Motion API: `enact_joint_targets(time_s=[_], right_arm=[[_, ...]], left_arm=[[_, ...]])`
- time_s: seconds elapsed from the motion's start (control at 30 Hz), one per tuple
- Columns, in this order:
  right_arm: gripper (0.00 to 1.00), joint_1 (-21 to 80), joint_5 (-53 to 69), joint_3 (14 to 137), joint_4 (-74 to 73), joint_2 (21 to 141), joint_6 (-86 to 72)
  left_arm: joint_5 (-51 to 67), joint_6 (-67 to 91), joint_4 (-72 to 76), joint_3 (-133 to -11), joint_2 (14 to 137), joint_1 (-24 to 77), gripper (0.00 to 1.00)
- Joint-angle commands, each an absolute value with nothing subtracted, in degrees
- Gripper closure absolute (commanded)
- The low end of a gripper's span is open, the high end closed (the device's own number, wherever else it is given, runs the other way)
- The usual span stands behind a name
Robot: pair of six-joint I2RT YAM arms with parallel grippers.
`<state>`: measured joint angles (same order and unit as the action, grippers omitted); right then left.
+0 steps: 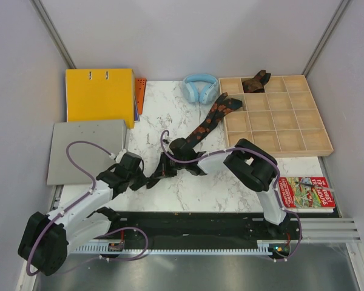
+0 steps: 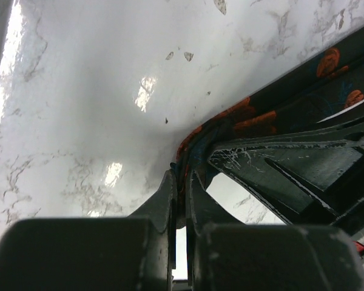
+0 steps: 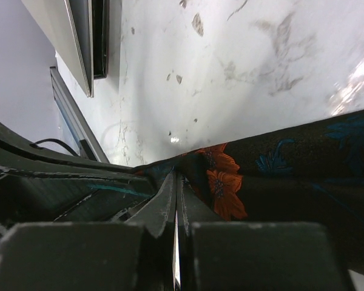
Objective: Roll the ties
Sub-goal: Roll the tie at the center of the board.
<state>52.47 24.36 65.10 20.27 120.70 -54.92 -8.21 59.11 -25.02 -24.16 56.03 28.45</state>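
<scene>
- View from above: the patterned tie [image 1: 207, 124] lies as a long strip on the worktop [image 1: 170, 109], its long axis running diagonally from a near end up and right to the corner of the wooden tray [image 1: 318, 145]
- The left gripper [image 1: 147, 180] reaches that near end from the left, with the right gripper [image 1: 165, 165] just beside it; the unrolled length stretches away from both, so I judge the roll has to travel toward the tray
- The brown tie [image 1: 255, 81] sits bunched in a far compartment of the tray, well apart from either arm
- The red book [image 1: 306, 193] at the right edge has cover lettering too small to read; no brand shows elsewhere
- Left wrist view: the left gripper [image 2: 181, 176] is clenched on the patterned tie's edge, the fabric leading off up and right
- Right wrist view: the right gripper [image 3: 177, 179] is pinched on the tie's end, the orange flowers running off to the right; no writing here
</scene>
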Motion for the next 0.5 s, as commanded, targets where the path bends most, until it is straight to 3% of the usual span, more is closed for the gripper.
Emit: enact_joint_targets(time_s=[0.0,0.47], right_arm=[[1.00,54.40,20.57,63.46,16.53,118.22,-54.84],[1.00,62.92,16.00,65.47,12.66,113.47,-57.74]], left_arm=[[-7.74,58.01,-33.57,-28.03,52.21,28.65,0.98],[-5.62,56.43,-44.11,-34.63,47.90,28.57,0.98]])
